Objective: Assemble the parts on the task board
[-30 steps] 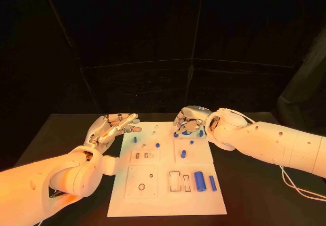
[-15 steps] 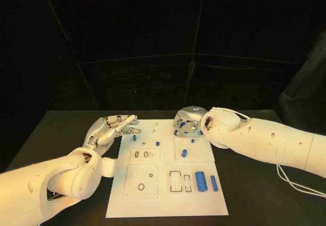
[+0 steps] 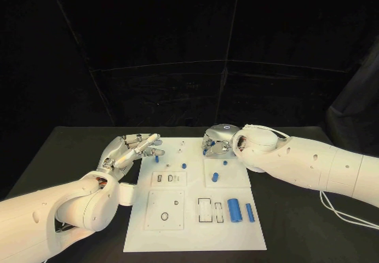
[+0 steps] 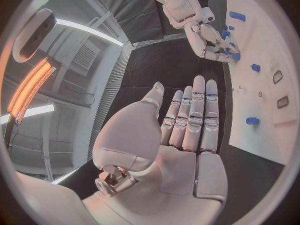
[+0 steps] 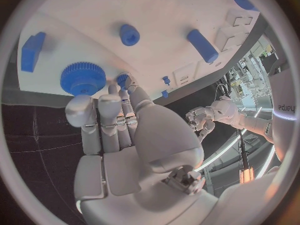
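Right hand (image 3: 218, 141) stays at far edge of task board (image 3: 189, 235), fingertips touching small blue peg (image 5: 123, 80) beside blue gear (image 5: 82, 78); grip unclear. Left hand (image 3: 130, 149) still spread, empty. Nothing moved; pick-up probably not done.

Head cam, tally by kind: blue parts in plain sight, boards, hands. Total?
Blue parts clear of the hands: 6
Task board: 1
Hands: 2, left hand and right hand
Total: 9; the right hand may hide more parts.
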`<action>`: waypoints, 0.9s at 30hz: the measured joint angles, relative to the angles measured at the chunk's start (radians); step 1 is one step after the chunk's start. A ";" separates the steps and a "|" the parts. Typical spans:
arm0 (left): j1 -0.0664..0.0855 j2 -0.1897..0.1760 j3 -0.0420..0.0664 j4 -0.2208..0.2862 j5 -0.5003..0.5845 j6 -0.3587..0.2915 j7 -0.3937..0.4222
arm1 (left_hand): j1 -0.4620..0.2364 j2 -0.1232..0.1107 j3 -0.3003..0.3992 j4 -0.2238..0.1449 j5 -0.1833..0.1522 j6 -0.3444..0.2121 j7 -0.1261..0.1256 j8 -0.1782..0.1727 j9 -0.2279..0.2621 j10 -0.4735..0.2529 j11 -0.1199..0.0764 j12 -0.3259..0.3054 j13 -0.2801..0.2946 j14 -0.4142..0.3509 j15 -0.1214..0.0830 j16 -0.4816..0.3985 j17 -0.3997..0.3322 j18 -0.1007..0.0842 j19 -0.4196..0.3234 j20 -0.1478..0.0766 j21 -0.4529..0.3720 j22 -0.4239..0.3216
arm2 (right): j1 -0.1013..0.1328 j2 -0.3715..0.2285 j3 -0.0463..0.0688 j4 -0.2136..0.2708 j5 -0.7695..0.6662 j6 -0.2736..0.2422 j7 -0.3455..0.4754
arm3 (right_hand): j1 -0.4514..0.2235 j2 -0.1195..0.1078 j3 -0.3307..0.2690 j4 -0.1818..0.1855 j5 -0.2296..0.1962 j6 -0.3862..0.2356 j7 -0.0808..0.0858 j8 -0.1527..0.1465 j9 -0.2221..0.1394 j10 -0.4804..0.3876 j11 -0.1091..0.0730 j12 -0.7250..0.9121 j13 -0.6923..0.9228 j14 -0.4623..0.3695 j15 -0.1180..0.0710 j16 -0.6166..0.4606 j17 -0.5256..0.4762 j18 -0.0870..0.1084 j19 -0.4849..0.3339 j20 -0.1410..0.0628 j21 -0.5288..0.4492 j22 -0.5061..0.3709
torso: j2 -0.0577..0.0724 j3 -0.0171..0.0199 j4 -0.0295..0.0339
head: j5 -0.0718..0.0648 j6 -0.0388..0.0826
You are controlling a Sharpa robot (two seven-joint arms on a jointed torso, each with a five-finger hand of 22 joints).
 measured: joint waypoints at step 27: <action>0.000 0.001 0.000 -0.011 -0.001 0.016 -0.025 | 0.004 -0.004 0.019 -0.019 0.000 0.000 0.000 -0.008 -0.002 0.000 0.000 -0.015 -0.002 0.000 0.000 -0.012 0.008 0.000 0.000 0.000 -0.008 -0.008 | -0.001 0.004 0.000 0.014 0.009 -0.058 0.005 | 0.005 0.010 0.097 -0.003 -0.009 0.062 -0.006 0.000 -0.001 0.073 -0.013 -0.001 0.000 0.000 0.000 0.093 0.073 -0.015 0.036 -0.003 0.073 0.118 | 0.010 0.0002 -0.0013 | 0.002 0.004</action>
